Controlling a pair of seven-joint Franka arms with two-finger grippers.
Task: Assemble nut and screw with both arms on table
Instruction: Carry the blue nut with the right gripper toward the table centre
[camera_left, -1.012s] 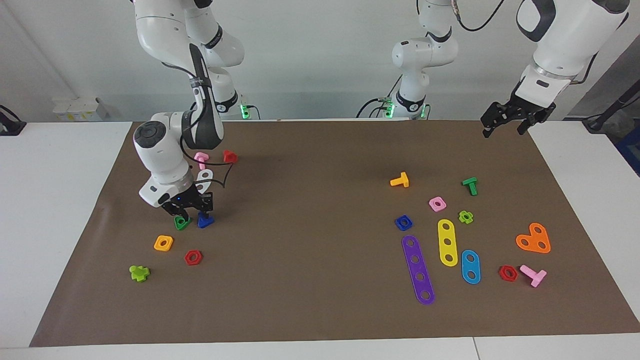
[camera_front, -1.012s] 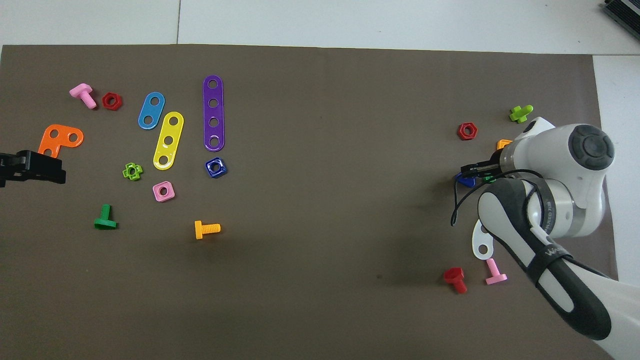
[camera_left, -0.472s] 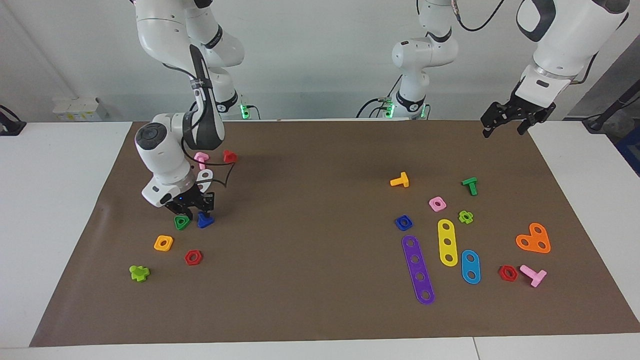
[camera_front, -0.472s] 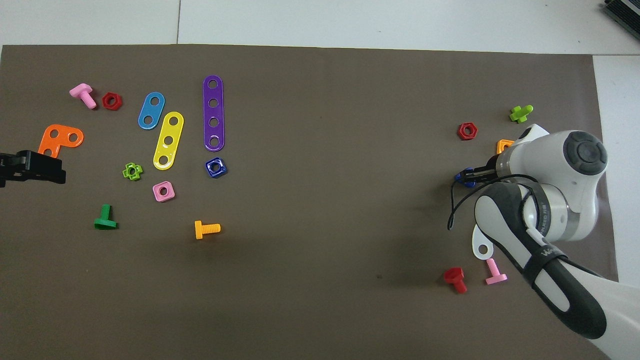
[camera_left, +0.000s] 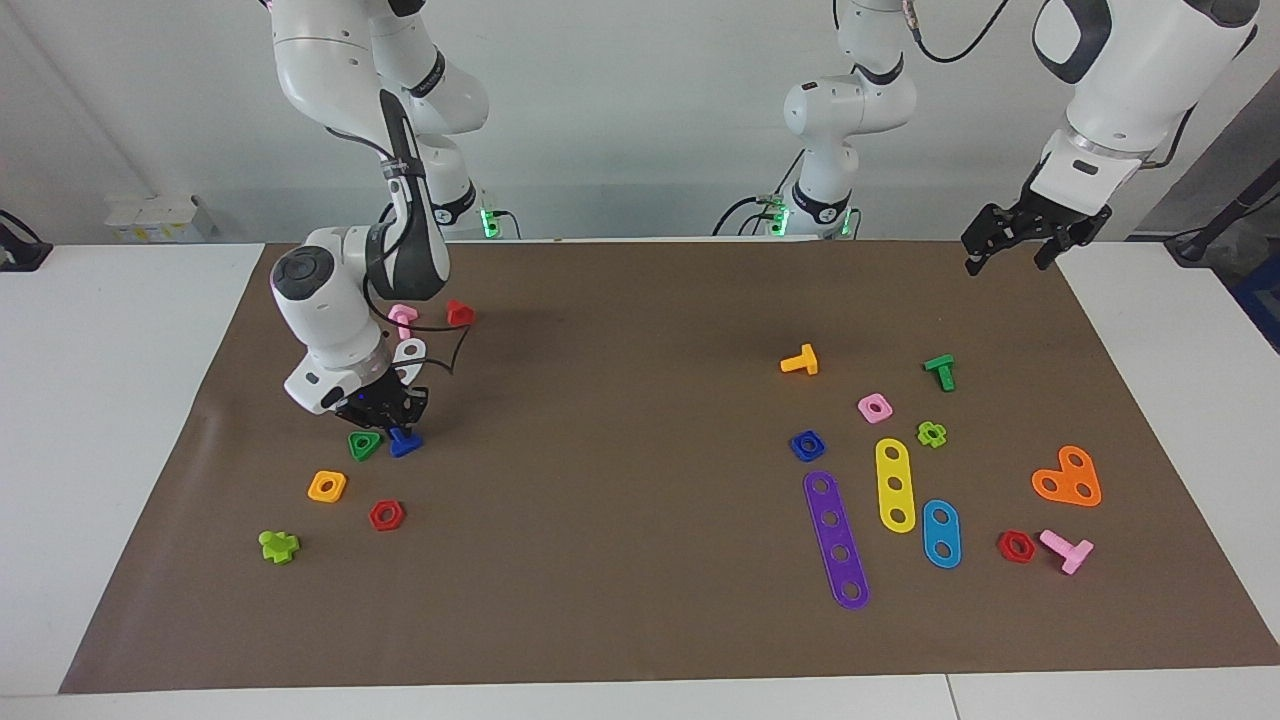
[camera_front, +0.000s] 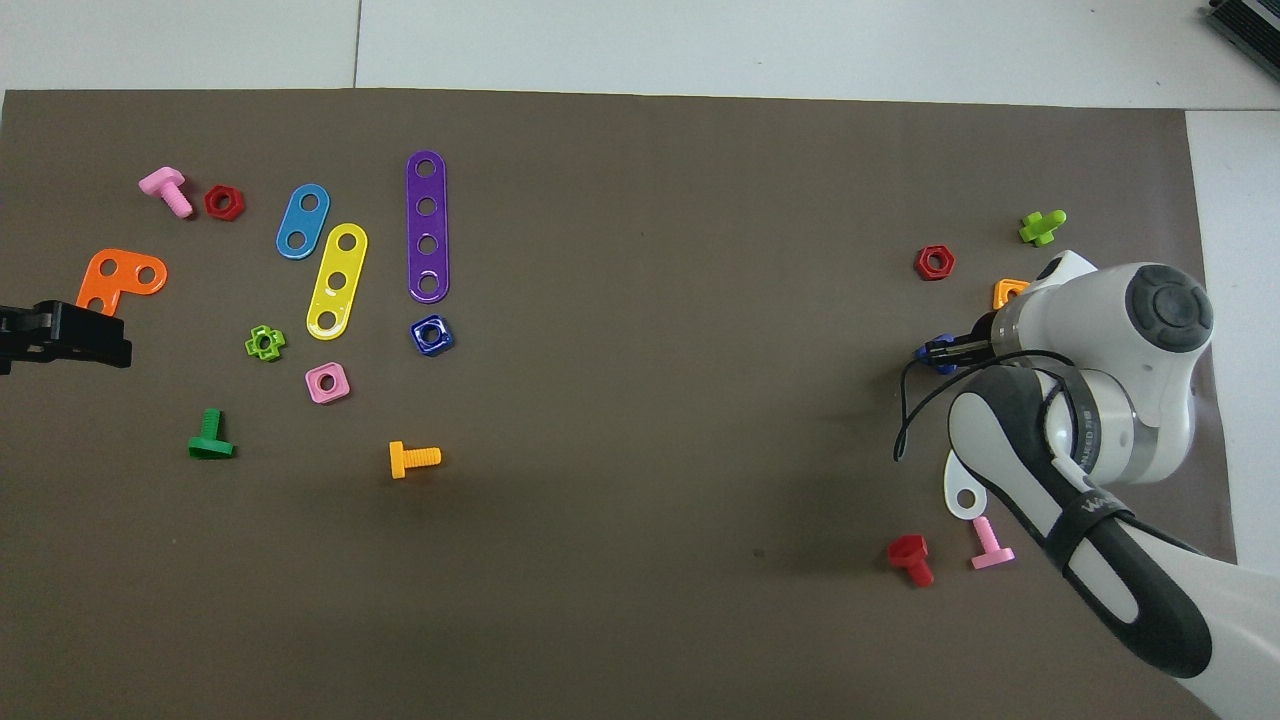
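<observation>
Facing view: the right gripper (camera_left: 400, 420) closes on the blue screw (camera_left: 405, 443) near the bench's (camera_left: 640, 640) right-arm end, apparently on the mat; the left gripper (camera_left: 1010, 245) waits wide above its corner; the blue nut (camera_left: 807, 445) lies beside the purple strip (camera_left: 836, 540).

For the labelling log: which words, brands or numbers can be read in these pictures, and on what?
White lettering on the right arm, on the black band of its forearm: too blurred to read.
The toy parts, the mat and the table: no text.
</observation>
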